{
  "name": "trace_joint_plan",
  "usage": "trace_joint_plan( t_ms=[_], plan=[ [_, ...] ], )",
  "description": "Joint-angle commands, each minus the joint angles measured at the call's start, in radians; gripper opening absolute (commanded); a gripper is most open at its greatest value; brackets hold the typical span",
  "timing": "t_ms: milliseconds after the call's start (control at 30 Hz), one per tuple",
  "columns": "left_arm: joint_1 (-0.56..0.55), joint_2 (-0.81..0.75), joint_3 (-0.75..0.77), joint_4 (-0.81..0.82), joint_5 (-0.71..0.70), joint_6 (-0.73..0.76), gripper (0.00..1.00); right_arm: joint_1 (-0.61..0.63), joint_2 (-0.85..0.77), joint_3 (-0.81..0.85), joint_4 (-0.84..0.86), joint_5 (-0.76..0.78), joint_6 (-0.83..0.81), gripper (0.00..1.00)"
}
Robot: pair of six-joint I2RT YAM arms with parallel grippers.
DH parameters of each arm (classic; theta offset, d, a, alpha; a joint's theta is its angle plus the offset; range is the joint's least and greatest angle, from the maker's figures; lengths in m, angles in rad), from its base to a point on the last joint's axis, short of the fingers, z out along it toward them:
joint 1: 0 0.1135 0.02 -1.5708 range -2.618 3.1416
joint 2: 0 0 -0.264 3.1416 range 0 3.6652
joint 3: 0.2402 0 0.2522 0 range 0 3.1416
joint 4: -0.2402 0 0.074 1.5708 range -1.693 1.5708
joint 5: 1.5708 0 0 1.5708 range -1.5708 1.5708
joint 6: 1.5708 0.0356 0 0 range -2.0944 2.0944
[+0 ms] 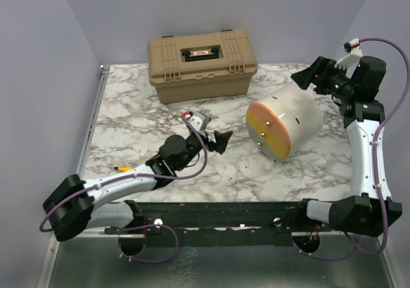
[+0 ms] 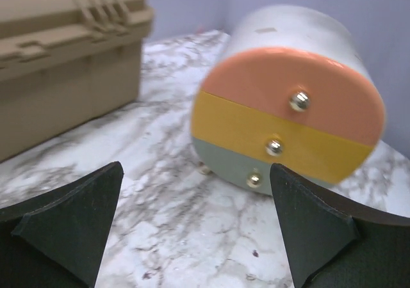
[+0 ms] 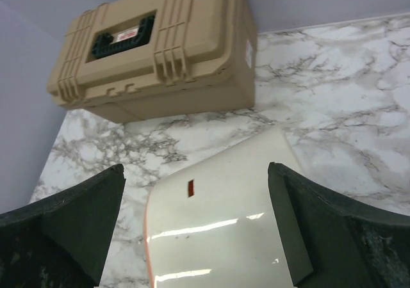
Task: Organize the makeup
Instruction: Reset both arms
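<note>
Of the makeup, only a yellow pencil (image 1: 123, 169) shows, lying on the marble table beside my left forearm; the brushes, tubes and sticks are out of view. My left gripper (image 1: 214, 136) is open and empty, high over the table, facing the drawer front of the cream-and-orange round pouch (image 1: 285, 123). In the left wrist view its fingers (image 2: 70, 224) frame the pouch's orange, yellow and grey drawers (image 2: 288, 109) with gold knobs. My right gripper (image 1: 309, 77) is open and empty, above the pouch's rear; its wrist view shows the cream shell (image 3: 224, 217) between the jaws.
The big tan hard case (image 1: 202, 64) stands shut at the back of the table, also in the left wrist view (image 2: 64, 57) and the right wrist view (image 3: 160, 51). Purple walls close in the left, back and right. The marble table (image 1: 128, 115) spreads between case and arms.
</note>
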Motion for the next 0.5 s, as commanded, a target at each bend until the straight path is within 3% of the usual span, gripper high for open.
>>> trace_joint_plan(
  t_ms=[0,167,300,467],
  plan=[
    [0.083,-0.171,0.1,-0.465,-0.229,-0.068,0.99,0.001,-0.091,-0.094,0.101,-0.141,0.037,1.0],
    [0.275,-0.247,0.238,-0.838,-0.247,-0.211,0.99,0.001,-0.174,-0.155,0.148,-0.15,0.029,1.0],
    [0.404,-0.206,0.4,-1.097,-0.306,-0.256,0.99,0.001,-0.2,-0.153,0.14,-0.134,0.017,1.0],
    [0.476,-0.158,0.57,-1.22,-0.396,-0.27,0.99,0.001,-0.192,-0.102,0.078,-0.102,0.016,1.0]
  ],
)
